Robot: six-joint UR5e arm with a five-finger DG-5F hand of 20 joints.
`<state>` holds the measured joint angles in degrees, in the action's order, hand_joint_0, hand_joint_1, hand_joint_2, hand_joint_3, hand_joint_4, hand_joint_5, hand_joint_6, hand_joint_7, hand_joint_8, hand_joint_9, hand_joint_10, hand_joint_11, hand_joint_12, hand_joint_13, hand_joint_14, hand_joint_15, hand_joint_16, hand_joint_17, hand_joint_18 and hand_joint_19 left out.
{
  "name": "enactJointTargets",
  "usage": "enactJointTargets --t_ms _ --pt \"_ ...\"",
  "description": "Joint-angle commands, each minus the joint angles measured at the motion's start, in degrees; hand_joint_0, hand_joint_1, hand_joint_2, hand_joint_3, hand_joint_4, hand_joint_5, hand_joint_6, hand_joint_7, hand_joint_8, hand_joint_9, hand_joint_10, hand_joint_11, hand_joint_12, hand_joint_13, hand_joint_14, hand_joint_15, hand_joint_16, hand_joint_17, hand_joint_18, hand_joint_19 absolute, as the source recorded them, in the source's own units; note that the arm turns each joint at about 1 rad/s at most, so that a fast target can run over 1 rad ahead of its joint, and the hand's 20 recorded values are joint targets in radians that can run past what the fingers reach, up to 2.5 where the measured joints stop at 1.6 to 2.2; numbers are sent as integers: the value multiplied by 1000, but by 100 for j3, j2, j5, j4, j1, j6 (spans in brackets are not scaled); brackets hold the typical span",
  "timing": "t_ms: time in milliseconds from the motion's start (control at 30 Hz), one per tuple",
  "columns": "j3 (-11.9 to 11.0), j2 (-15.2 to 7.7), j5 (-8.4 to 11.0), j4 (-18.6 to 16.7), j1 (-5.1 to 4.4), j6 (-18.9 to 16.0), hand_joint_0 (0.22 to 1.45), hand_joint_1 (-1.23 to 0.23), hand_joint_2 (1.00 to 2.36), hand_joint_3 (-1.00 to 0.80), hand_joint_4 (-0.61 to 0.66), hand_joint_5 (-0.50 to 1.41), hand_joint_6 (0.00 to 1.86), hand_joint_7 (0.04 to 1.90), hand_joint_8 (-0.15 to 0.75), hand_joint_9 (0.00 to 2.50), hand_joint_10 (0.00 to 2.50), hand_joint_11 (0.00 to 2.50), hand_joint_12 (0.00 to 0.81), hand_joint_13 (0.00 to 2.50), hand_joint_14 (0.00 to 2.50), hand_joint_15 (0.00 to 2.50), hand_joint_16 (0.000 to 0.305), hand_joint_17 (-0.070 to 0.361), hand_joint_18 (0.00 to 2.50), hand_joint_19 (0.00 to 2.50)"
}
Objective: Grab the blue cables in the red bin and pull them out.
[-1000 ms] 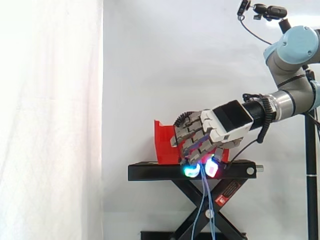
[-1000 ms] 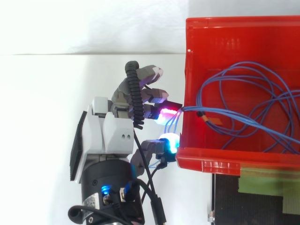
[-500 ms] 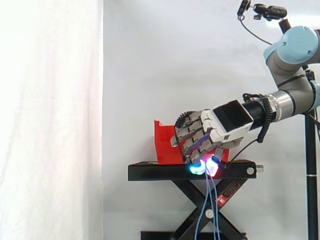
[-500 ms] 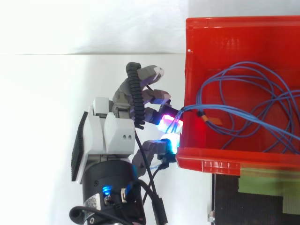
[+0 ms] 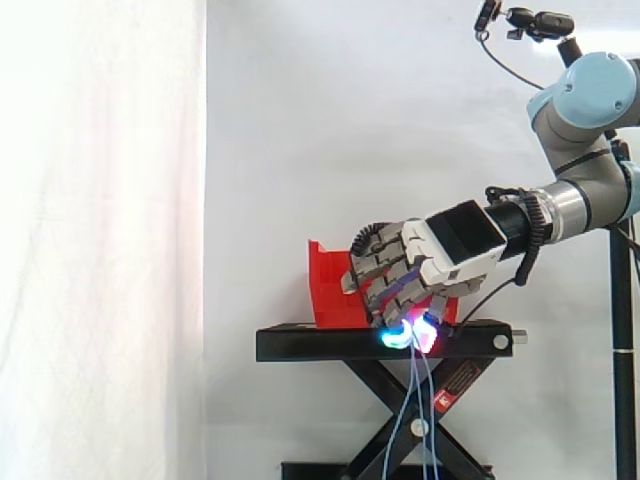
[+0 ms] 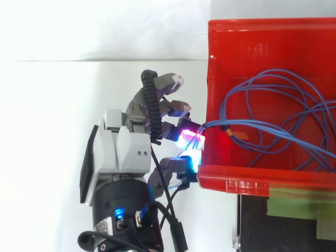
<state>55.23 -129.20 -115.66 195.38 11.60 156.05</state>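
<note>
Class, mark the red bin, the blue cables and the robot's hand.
red bin (image 6: 262,47), top view, bare inner surface
blue cables (image 6: 216,124), top view, strands just inside bin
hand (image 6: 123,152), top view, white palm housing

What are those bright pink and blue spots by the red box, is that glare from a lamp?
No glare: in the top view they are the hand and its own glowing fingertips, pinching the blue cables and tinting the near wall of the red bin pink; in the side view the same glow shines in front of the black stand's top plate.
</note>
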Motion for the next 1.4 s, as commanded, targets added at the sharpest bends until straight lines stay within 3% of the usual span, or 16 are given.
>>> enactJointTargets --t_ms 0,300,367,467,567,667,733,800,833,933,1067,1133,1200,1267,1300,1367 --pt "6 1 -18 0 0 0 902 -962 1000 -1000 13 810 738 685 245 946 23 662 324 675 14 360 43 97 611 477" --pt "-65 1 -62 106 0 -35 908 -945 1000 -1000 24 778 853 642 249 949 22 661 321 676 15 363 43 97 614 477" --pt "-91 27 -80 405 -9 -167 908 -944 1000 -1000 26 778 859 629 249 949 20 662 323 676 15 367 43 97 614 477" --pt "-109 176 -54 1046 -44 -879 908 -943 1000 -1000 24 777 862 627 251 947 23 667 322 677 16 360 43 97 613 476" --pt "-109 299 -45 1231 -79 -1397 908 -943 1000 -1000 23 776 865 626 249 948 21 671 322 680 14 368 43 97 614 477" --pt "-109 466 -36 1415 -132 -2417 908 -942 1000 -1000 28 773 868 631 250 948 20 670 323 681 16 372 43 97 617 476" --pt "-109 581 -45 1503 -176 -3472 908 -941 1000 -1000 28 772 869 631 253 947 24 666 324 686 15 373 43 97 617 476" --pt "-109 668 -54 1530 -202 -3937 908 -940 1000 -1000 27 773 872 621 250 947 22 668 323 687 15 376 43 97 617 484" --pt "-109 695 -54 1530 -237 -4473 907 -941 1000 -1000 28 773 873 620 249 944 21 668 325 687 15 375 43 97 618 476" --pt "-109 730 -36 1538 -272 -5089 908 -940 1000 -1000 28 772 873 620 254 941 24 661 323 686 16 376 43 97 618 484" --pt "-109 730 -36 1767 -378 -6723 907 -938 1000 -1000 28 772 872 620 251 943 22 659 321 687 15 377 43 97 619 484" --pt "-109 730 -27 1890 -492 -8174 906 -939 1000 -1000 31 772 872 620 250 942 20 666 320 686 15 376 43 97 619 483" --pt "-109 730 -27 1916 -519 -8666 907 -938 1000 -1000 31 772 872 620 251 942 22 655 318 682 15 376 43 97 620 483" --pt "-109 730 -27 1978 -571 -9598 906 -938 1000 -1000 30 772 871 621 251 941 22 665 317 682 15 374 43 97 620 482" --pt "-109 730 -27 1978 -571 -9598 906 -938 1000 -1000 31 772 872 620 253 941 20 654 316 681 15 372 43 97 621 483" --pt "-109 730 17 2075 -615 -10582 906 -938 1000 -1000 30 773 874 611 250 939 20 657 317 681 16 365 43 97 621 482"
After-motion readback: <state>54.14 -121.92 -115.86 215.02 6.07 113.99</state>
